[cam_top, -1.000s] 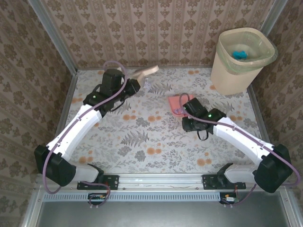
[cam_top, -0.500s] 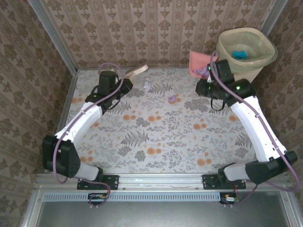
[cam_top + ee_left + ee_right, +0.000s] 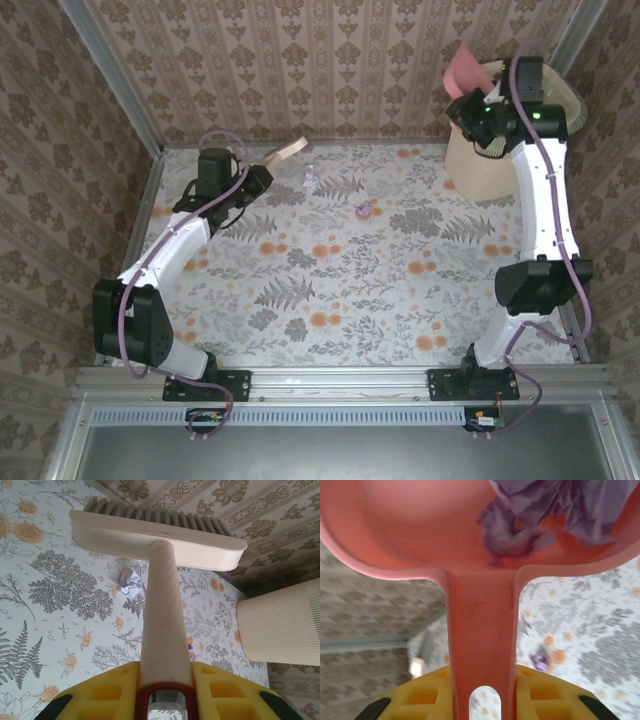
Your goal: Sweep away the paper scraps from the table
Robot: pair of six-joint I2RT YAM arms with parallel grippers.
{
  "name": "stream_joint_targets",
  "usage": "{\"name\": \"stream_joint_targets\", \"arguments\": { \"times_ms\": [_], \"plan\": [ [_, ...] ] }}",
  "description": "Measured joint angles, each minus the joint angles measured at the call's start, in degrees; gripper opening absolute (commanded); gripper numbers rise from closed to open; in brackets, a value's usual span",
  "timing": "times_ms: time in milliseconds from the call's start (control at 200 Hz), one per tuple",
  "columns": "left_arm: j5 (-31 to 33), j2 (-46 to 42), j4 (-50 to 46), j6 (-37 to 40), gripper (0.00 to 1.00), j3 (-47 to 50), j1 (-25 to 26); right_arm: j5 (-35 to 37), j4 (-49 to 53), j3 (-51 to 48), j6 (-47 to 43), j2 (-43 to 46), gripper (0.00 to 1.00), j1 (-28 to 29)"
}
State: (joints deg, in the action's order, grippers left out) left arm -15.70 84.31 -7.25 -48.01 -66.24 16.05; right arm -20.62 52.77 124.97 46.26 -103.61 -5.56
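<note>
Left arm: left end effector (image 3: pixel 256 178) was clamped on the handle of the brush (image 3: pixel 285 152), at the far left of the desk (image 3: pixel 300 300). The left wrist view showed the yellow fingers (image 3: pixel 105 690) on both sides of the cream handle, with the brush head crosswise above them and its grey bristles pointing toward the back wall. I could not tell whether the bristles touched the desk.

Right arm: right end effector (image 3: pixel 474 103) was pinched on the handle of the pink dustpan (image 3: pixel 465 68). The arm was stretched up at the far right corner, holding the pan tilted at the far-left rim of the basket (image 3: pixel 500 160).

Containers:
- Dustpan: the right wrist view showed crumpled purple paper (image 3: pixel 555 510) in the pan, bunched toward one side. The rest of the pan was bare pink.
- Basket: a cream ribbed wall stood on the desk in the far right corner. The pan and arm hid most of the inside, so its contents could not be read.

Paper scraps on the desk:
- White scrap (image 3: pixel 310 178): near the back edge, just right of the brush head and not touching it.
- Purple scrap (image 3: pixel 364 209): further right and nearer, on the leaf print, well apart from the basket.
</note>
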Motion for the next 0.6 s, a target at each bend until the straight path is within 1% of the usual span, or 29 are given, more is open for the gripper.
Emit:
{"name": "stream_joint_targets", "arguments": {
  "times_ms": [130, 295, 445, 600],
  "plan": [
    [-0.55, 0.09, 0.02, 0.0, 0.0, 0.0, -0.31, -6.88, -6.73, 0.98, 8.44, -3.34, 0.0, -4.81],
    [-1.11, 0.81, 0.04, 0.0, 0.0, 0.0, -0.39, -12.68, -13.22, 1.97, 16.79, -6.36, 0.0, -7.78],
    [-1.75, 2.16, 0.04, 0.0, 0.0, 0.0, -0.39, -15.61, -19.76, 1.44, 23.98, -6.75, 0.0, -8.87],
    [-2.58, 2.97, 0.04, -0.02, 0.0, -0.02, -0.39, -17.14, -29.97, -3.74, 33.03, -5.16, 0.0, -9.9]
  ]
}}
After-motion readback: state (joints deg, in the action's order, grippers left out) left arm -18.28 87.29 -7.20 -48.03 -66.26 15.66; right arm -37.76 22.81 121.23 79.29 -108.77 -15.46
